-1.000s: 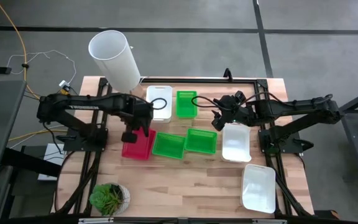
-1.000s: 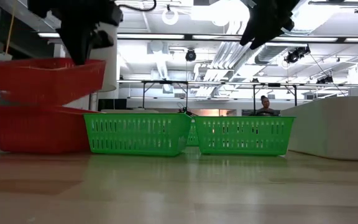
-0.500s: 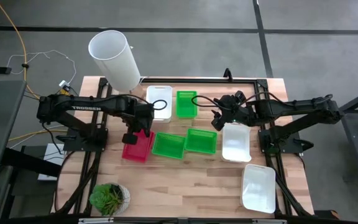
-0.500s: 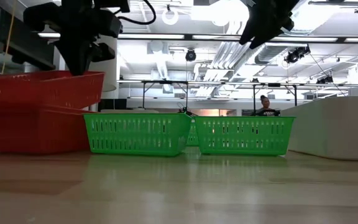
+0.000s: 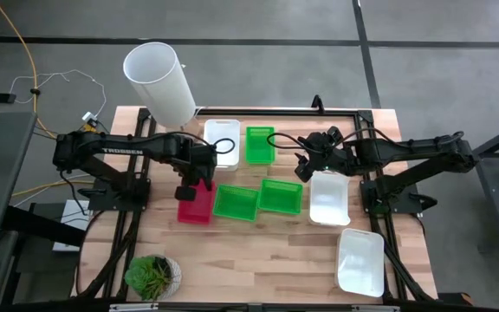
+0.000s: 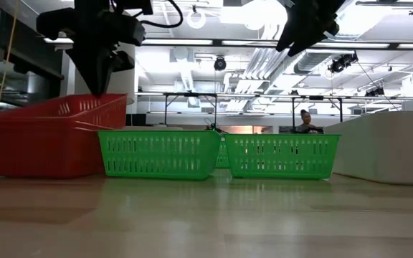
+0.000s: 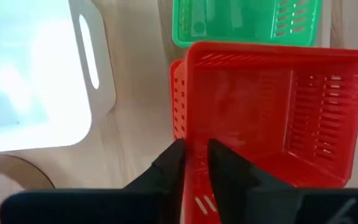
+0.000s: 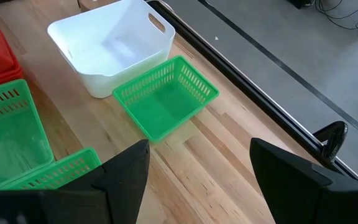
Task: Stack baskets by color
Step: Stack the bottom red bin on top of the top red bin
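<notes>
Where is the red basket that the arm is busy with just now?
In the high view the red basket lies on the table's left side, nested on another red one, right beside a green basket, with the left gripper at its rim.

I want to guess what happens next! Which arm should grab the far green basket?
Probably the right. Its gripper hovers open and empty just beside that green basket, while the left gripper is busy at the red baskets.
</notes>
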Controlling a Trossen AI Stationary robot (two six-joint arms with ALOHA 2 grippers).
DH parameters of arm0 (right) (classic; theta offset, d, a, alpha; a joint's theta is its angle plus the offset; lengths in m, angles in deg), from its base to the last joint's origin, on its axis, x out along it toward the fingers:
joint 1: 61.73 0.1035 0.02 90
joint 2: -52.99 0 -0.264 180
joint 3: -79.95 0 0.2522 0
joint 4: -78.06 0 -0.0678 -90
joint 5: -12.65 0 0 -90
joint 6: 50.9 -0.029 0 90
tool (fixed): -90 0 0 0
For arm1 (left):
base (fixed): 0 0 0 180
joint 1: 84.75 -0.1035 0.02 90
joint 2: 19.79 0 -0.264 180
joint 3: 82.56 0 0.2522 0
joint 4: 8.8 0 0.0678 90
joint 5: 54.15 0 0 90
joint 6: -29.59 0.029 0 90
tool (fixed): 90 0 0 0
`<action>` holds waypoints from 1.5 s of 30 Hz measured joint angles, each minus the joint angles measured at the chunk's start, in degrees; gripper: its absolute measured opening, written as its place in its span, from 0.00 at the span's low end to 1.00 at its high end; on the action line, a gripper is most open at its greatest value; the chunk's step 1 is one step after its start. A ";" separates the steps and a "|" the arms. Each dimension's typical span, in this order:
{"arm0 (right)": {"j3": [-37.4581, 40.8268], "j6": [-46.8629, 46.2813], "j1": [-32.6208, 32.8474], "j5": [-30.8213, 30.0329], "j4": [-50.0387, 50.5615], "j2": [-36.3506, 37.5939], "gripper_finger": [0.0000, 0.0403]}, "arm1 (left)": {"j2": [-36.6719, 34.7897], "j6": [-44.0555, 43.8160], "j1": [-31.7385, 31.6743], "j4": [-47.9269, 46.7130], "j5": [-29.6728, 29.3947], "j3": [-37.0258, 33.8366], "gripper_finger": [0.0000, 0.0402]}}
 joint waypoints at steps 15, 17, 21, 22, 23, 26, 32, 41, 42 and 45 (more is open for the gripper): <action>0.00 0.02 -0.02 -0.90 -0.06 0.02 0.66 | -2.00 -3.24 0.04 -1.26 -0.87 4.31 0.40; 0.00 -0.03 -0.02 -0.94 -0.32 0.04 0.66 | -2.68 -4.23 0.04 -0.26 -1.67 4.58 0.40; 0.00 -0.88 -0.02 -0.64 -0.23 0.04 0.66 | -3.80 -7.11 1.02 5.65 -5.36 1.90 0.29; 0.00 -1.00 -0.02 -0.66 -0.09 0.04 0.66 | -4.10 -9.37 1.78 8.13 -8.19 0.41 0.23; 0.00 -0.98 -0.02 -0.66 -0.02 0.04 0.66 | -4.27 -12.32 2.69 10.58 -10.83 -1.15 0.17; 0.00 -0.35 -0.02 -0.66 -0.02 0.04 0.66 | -4.89 -20.03 6.97 13.63 -17.78 -5.66 0.03; 0.00 -0.04 -0.02 -0.83 -0.16 0.07 0.66 | -8.81 -33.98 19.96 16.50 -36.20 -8.13 0.01; 0.00 -1.20 -0.02 -2.12 -0.16 0.07 0.66 | -10.93 -58.67 37.91 18.84 -63.65 -15.54 0.00; 0.00 -1.20 -0.02 -2.12 -0.19 0.07 0.66 | -10.93 -61.61 38.35 19.37 -64.57 -17.30 0.00; 0.00 -1.20 -0.02 -2.08 -0.17 0.07 0.66 | -10.91 -67.29 37.86 21.40 -67.07 -21.80 0.00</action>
